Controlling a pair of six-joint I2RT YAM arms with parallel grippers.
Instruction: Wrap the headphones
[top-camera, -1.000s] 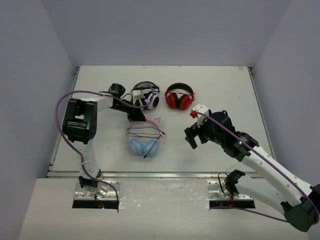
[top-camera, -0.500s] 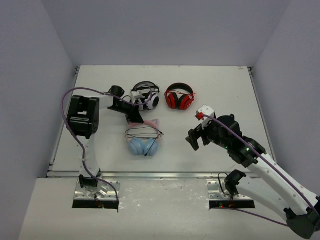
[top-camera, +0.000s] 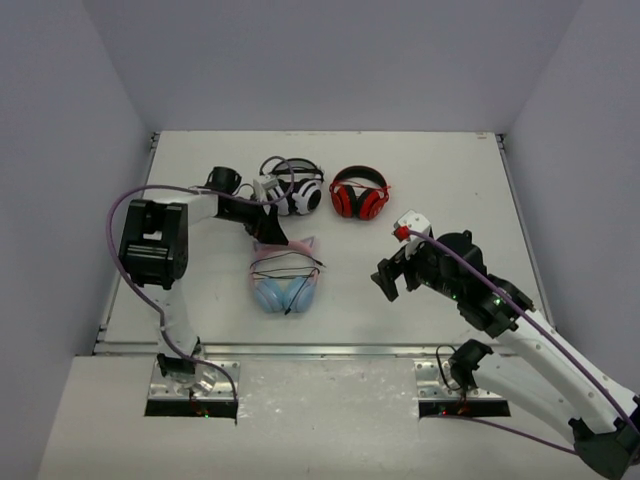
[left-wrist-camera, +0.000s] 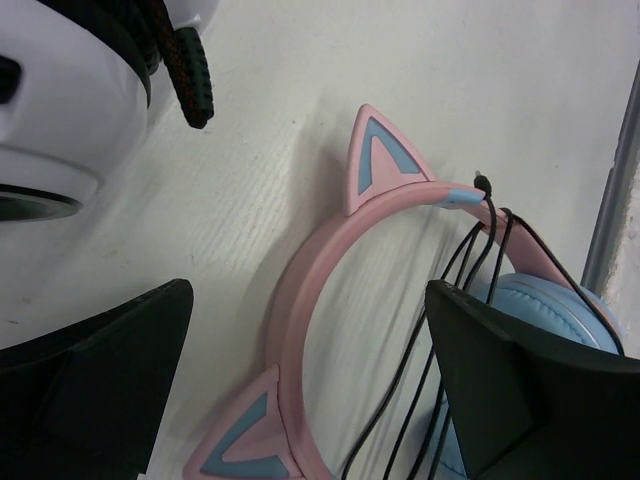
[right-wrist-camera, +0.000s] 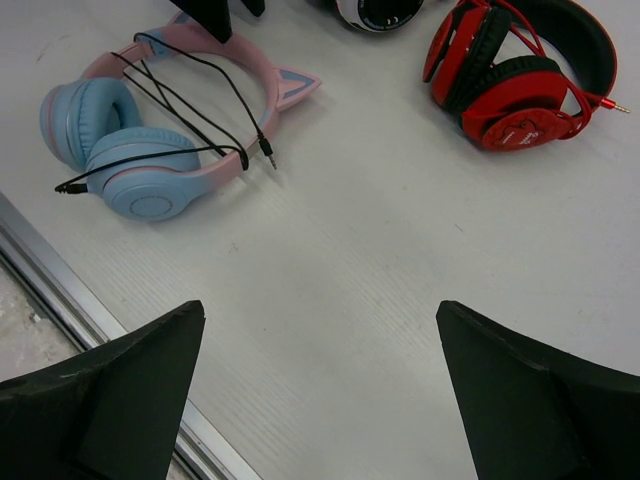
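Observation:
The headphones (top-camera: 285, 282) lie flat on the table's middle, with a pink cat-eared headband (left-wrist-camera: 300, 300) and light blue ear cups (right-wrist-camera: 140, 165). Their thin black cable (left-wrist-camera: 470, 270) runs in several strands across the band, and its plug (right-wrist-camera: 268, 155) lies loose on the table. My left gripper (top-camera: 268, 232) hangs open over the top of the headband, one finger on each side of it, gripping nothing. My right gripper (top-camera: 386, 281) stands open above bare table to the right of the headphones.
White-and-black headphones (top-camera: 295, 190) lie just behind the left gripper, close to its left finger (left-wrist-camera: 100, 370). Red-and-black headphones (top-camera: 360, 195) sit further right. A metal rail (right-wrist-camera: 60, 280) marks the table's near edge. Grey walls close in the left, right and far sides.
My left gripper has gone from shut to wide open above the headband. The headphones shifted slightly left. The right arm drew back a little, then held still.

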